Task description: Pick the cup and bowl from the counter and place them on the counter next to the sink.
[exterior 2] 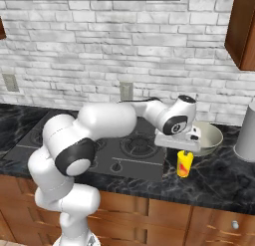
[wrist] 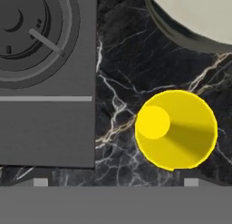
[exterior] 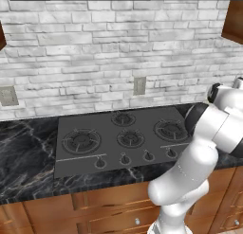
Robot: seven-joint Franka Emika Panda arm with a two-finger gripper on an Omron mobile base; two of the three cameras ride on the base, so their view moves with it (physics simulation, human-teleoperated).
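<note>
Our end effector (wrist: 115,182) hovers with fingers spread over the small yellow open-topped cup (wrist: 176,129) on the glossy black marble table (wrist: 122,73) — light, rigid, slick-looking — so we judge a grip across its rim best.

No readable text, label, brand, number or sign appears in any view. The small yellow cup (exterior 2: 185,163) carries a red mark on its side, too small and blurred to read as lettering.

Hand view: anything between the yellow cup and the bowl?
Nothing. In the hand view, just bare black marble counter separates the yellow cup from the bowl. The right base view likewise shows them apart.
</note>
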